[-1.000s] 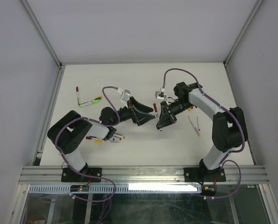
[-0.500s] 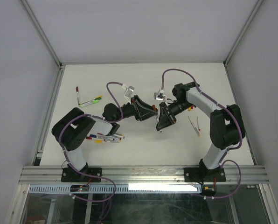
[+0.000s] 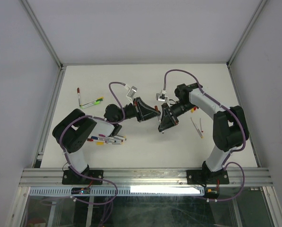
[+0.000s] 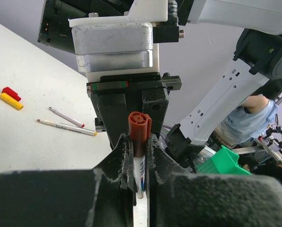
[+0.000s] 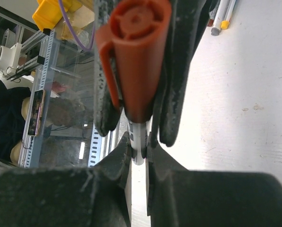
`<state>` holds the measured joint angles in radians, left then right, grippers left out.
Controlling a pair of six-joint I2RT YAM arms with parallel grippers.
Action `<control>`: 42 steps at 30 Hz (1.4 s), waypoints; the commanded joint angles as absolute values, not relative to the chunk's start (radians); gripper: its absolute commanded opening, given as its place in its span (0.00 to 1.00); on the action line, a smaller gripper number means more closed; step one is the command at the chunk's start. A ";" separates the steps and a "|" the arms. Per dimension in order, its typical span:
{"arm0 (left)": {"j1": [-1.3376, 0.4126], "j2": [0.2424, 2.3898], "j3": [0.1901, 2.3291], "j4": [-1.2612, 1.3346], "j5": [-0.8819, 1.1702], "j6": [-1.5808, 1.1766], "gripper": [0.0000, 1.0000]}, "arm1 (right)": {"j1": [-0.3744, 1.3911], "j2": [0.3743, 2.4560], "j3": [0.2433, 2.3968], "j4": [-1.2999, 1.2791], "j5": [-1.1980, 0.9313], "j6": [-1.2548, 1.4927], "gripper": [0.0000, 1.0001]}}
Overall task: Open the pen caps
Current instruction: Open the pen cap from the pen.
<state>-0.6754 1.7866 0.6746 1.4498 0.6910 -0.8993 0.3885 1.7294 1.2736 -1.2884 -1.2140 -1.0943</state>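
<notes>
A pen with an orange-brown pen cap is held at a slant above the table's middle between both grippers. My left gripper is shut on the cap, its dark fingers pressing on both sides. Just below, my right gripper is shut on the pen's white barrel. From above, the two grippers meet tip to tip, the left gripper against the right gripper, and the pen between them is barely visible.
Capped pens lie at the far left and in a cluster by the left arm. Two thin pens lie to the right. A red cap and a yellow cap sit near them.
My left gripper has moved right up to the pen held by the right gripper and closed from open onto its cap. The right gripper has stayed put.
</notes>
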 commanded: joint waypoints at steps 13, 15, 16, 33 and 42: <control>-0.776 1.666 0.525 1.684 0.274 -0.768 0.00 | 0.353 1.422 1.024 -0.542 -1.218 -0.460 0.49; -0.802 1.667 0.524 1.679 0.212 -0.757 0.00 | 0.353 1.364 0.949 -0.358 -1.220 -0.365 0.48; -0.810 1.669 0.524 1.676 0.182 -0.752 0.00 | 0.353 1.346 0.917 -0.296 -1.215 -0.315 0.47; -0.768 1.656 0.521 1.684 0.263 -0.823 0.34 | 0.352 1.405 1.014 -0.488 -1.234 -0.395 0.00; -0.710 1.682 0.561 1.741 0.445 -0.926 0.48 | 0.350 1.427 1.031 -0.559 -1.277 -0.465 0.00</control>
<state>-0.7116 1.6939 0.5308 1.4521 0.3725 -0.8932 0.3546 1.4281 0.9939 -0.5209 -1.2221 -0.4164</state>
